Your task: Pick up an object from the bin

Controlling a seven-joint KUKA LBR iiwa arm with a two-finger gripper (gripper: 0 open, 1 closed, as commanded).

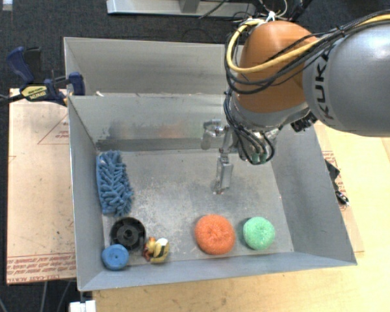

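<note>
My gripper (220, 186) hangs over the bare bin floor right of the middle, with nothing seen in it. Nearest to it, toward the front wall, lies a round orange scrub ball (214, 234). A round green scrub ball (259, 233) lies right beside the orange one. Both are apart from the gripper.
Along the left wall lies a blue knobbly cloth (114, 182). The front left corner holds a black ring (127, 231), a blue round cap (115, 257) and a small yellow toy (156, 249). The arm with its orange cover and cables reaches in from the right.
</note>
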